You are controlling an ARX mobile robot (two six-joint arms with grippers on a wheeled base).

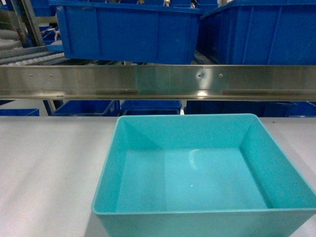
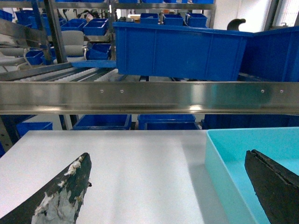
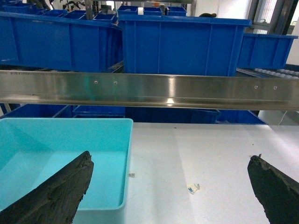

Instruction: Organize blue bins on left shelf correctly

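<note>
An empty aqua blue bin (image 1: 197, 177) stands on the pale table, just in front of the shelf's steel front rail (image 1: 158, 81). In the left wrist view my left gripper (image 2: 170, 186) is open and straddles the left wall of the blue bin (image 2: 224, 177). One finger (image 2: 275, 186) hangs over the bin's inside and the other (image 2: 65, 196) over the table. My right gripper (image 3: 168, 186) is open too, astride the right wall of the bin (image 3: 125, 163), with its left finger (image 3: 60, 191) over the inside. Neither gripper touches the bin, and neither shows in the head view.
Large royal-blue crates (image 1: 128, 32) (image 1: 256, 32) sit on the roller tier (image 1: 29, 57) above the rail, and more stand below (image 1: 148, 106). The grey table (image 1: 49, 163) spreads to both sides of the bin. A small sticker scrap (image 3: 192, 188) lies to its right.
</note>
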